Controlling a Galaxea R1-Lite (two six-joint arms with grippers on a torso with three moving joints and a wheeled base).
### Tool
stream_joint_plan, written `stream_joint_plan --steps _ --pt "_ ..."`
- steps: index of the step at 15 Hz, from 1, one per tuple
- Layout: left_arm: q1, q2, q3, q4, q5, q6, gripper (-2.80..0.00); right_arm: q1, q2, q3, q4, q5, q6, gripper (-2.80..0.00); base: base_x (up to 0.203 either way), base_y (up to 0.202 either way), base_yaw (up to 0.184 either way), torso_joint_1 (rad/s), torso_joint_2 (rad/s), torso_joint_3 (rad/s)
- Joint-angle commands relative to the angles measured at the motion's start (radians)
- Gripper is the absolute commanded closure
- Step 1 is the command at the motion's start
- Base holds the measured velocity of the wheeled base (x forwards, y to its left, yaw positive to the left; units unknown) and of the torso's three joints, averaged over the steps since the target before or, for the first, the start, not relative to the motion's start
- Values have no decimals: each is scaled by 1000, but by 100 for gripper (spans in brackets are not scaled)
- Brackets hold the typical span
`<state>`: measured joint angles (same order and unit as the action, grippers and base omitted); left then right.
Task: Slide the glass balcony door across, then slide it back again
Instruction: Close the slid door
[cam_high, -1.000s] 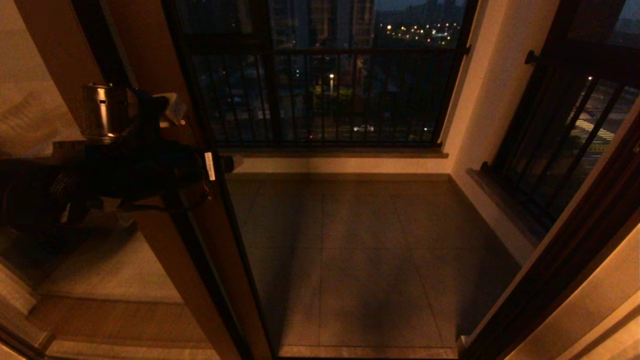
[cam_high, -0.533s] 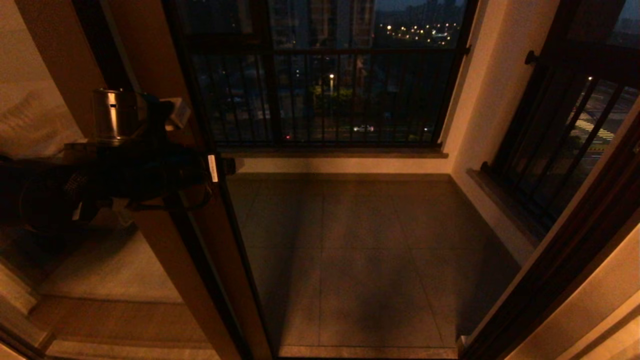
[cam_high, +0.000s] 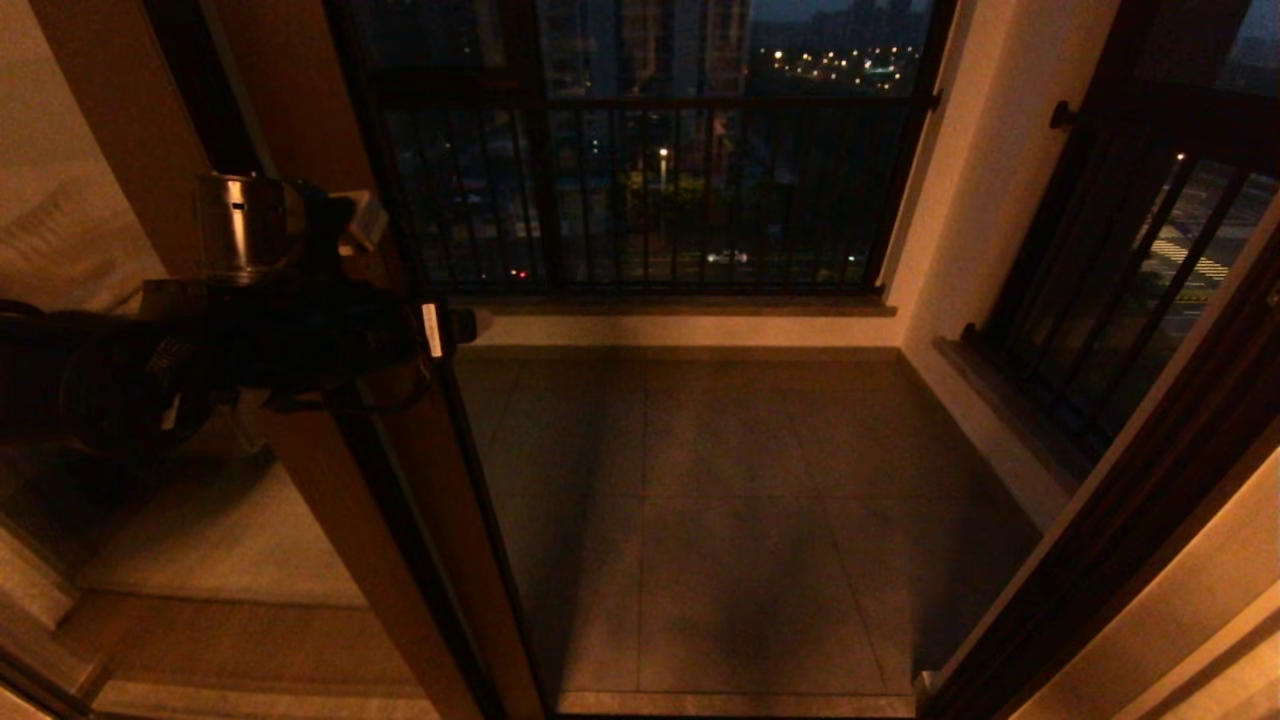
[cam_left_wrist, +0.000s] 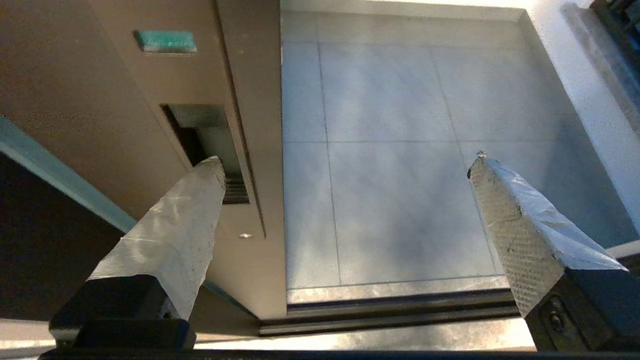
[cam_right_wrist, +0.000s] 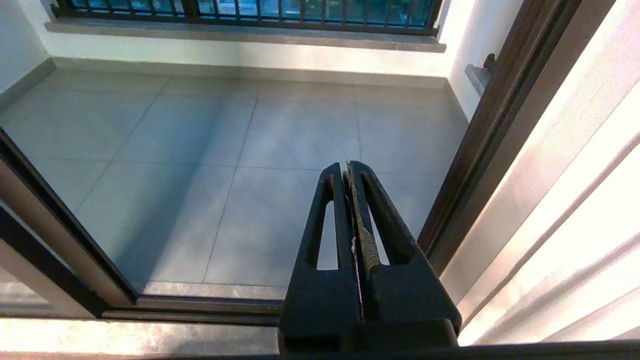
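The left gripper (cam_left_wrist: 345, 160) stands spread wide, holding nothing. One of its fingers (cam_left_wrist: 175, 235) reaches to the recessed handle slot (cam_left_wrist: 202, 145) in the brown frame of the glass balcony door (cam_left_wrist: 150, 100); whether the tip touches the slot is unclear. The other finger hangs over the tiled balcony floor (cam_left_wrist: 400, 150), beyond the door's edge. The right gripper (cam_right_wrist: 348, 170) is parked with fingers pressed together, empty, above the floor track (cam_right_wrist: 200, 305).
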<state>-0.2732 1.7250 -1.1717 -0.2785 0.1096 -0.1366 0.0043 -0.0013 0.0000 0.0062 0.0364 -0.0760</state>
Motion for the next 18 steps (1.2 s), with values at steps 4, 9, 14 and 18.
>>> stream_joint_plan --steps 4,9,14,18 --pt "0 34 -21 -2 1 -1 -280 0 0 3 1 0 -1 0 0 0 0 0 0 0" --pt "-6 73 -62 -2 -1 -3 -280 0 0 3 0 0 -1 0 0 0 0 0 0 0" --pt "-25 90 -69 -3 1 -3 -280 0 0 3 0 0 -1 0 0 0 0 0 0 0" --pt "-51 90 -77 -2 4 -1 -280 0 0 3 0 0 -1 0 0 0 0 0 0 0"
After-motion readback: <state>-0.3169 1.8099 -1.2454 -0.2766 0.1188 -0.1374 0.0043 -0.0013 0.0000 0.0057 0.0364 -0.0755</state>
